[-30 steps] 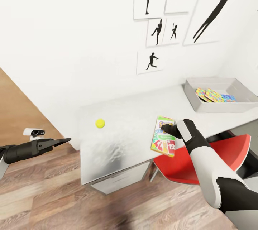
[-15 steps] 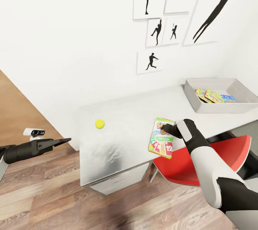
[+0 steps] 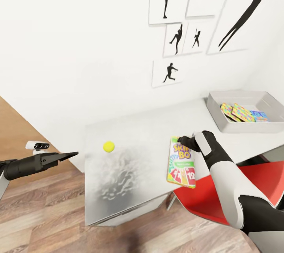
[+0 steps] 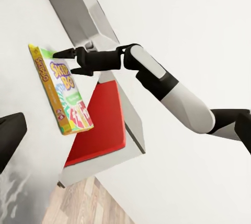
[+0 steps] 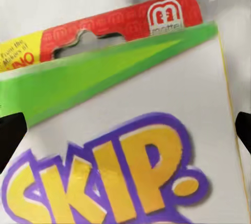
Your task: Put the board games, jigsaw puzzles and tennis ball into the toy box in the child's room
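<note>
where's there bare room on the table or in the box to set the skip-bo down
Bare table runs between the tennis ball and the toy box, along the wall. The box's right end is free; its left and middle are crowded with jigsaw puzzles and a blue game. The right gripper is open over the Skip-Bo at the table's front edge.

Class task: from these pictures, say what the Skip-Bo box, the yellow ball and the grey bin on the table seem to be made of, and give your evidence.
Skip-Bo box: likely glossy printed cardboard, thin with a punched hang tab. Yellow ball: matte, possibly felt; texture too small to confirm. Grey bin: probably moulded plastic, plain smooth sloping walls. Being renders, all are guesses.
</note>
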